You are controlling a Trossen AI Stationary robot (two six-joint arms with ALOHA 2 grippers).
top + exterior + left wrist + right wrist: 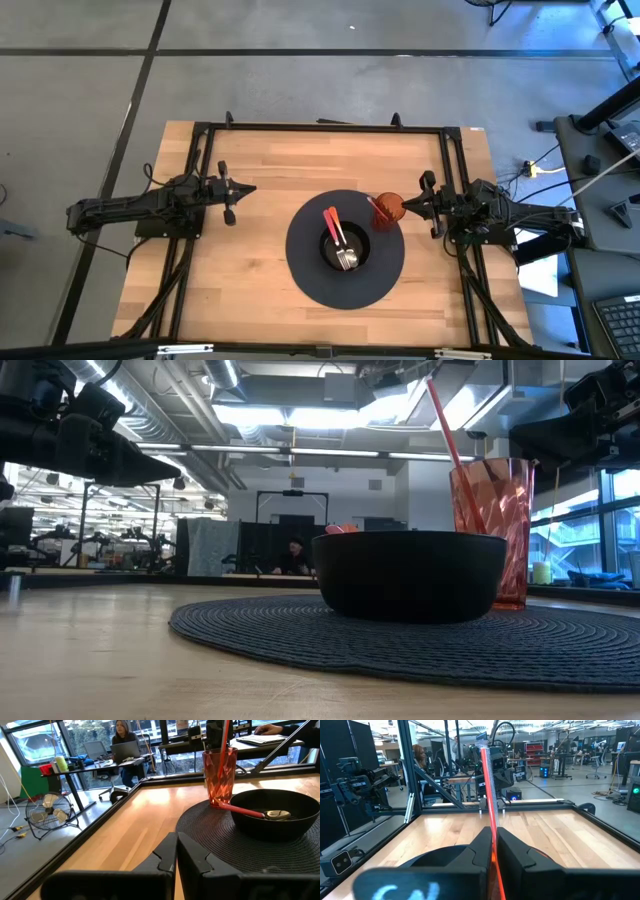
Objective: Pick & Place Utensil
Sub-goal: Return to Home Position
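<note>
Utensil placement looks finished to me; entry taken with both of my arms held well above the wooden table.

Layout, largest first:
- Round black mat sits right of the table's middle.
- Black bowl stands on the mat, near its centre.
- Orange cup is upright on the mat, just beside the bowl toward the far right rim of the mat.
- Pink fork lies inside the bowl, handle leaning out over the rim.
- A metal spoon rests in the bowl alongside it.
- Orange straw stands tilted in the cup, its top free of anything.

Grippers:
- My right gripper is at the mat's right edge, just beside the cup. Fingers are together with nothing between them; the straw shows beyond them, not in them.
- My left gripper is over bare wood left of the mat, well apart from it. Fingers are together, empty.

Step in hand, as I judge it: homing. Nothing is left to carry.

Next move calls for:
- Drawing the right arm straight back from the cup, away from the mat. The cup is tall and light-looking and the straw leans, so a sideways swing could clip either one.
- The left arm has open table around it and needs no such care.
</note>
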